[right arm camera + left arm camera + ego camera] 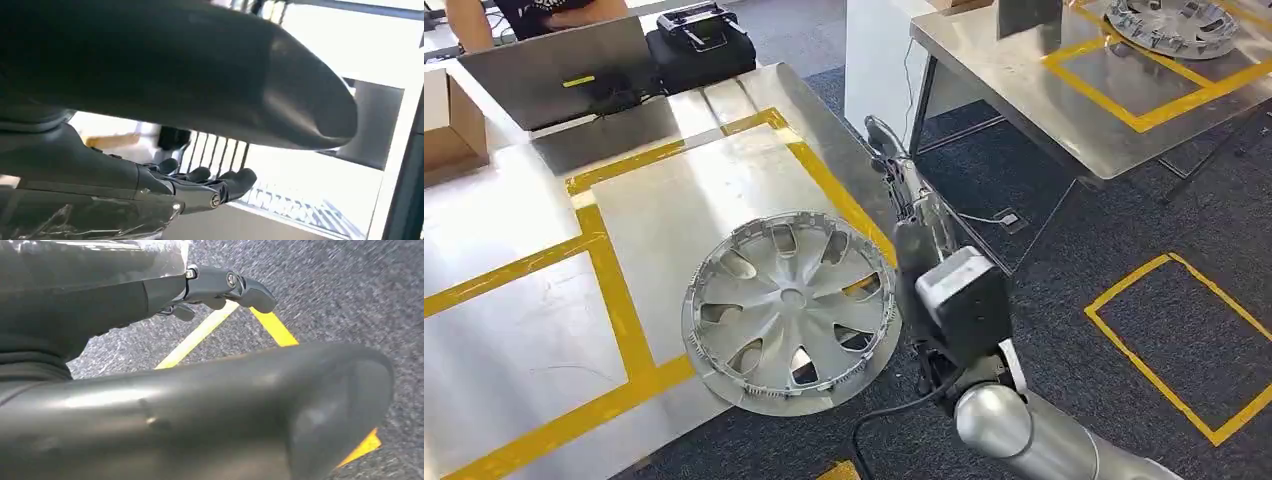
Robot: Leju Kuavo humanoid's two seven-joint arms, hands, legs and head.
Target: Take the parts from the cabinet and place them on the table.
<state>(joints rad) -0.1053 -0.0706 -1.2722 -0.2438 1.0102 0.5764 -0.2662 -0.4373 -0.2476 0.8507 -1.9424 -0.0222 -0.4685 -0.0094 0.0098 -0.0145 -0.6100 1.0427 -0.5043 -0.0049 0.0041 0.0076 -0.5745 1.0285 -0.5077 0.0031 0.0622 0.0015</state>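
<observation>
A silver hubcap [791,312] lies face down on the steel table [684,190], on a yellow-taped square, its near rim hanging over the table's edge. My right hand [911,210] stretches out just beside the hubcap's right rim, off the table's side. In the right wrist view its fingers [220,182] lie straight and apart from the thumb [225,80], with nothing between them; a bright background with dark bars shows beyond. My left hand [150,295] hangs over the carpet, fingers [235,287] extended, holding nothing.
A second hubcap [1174,25] lies on another steel table [1064,110] at the back right. A laptop [554,70], a black bag [699,45] and a cardboard box [449,120] stand at the back left, near a person. Yellow tape squares [1184,340] mark the carpet.
</observation>
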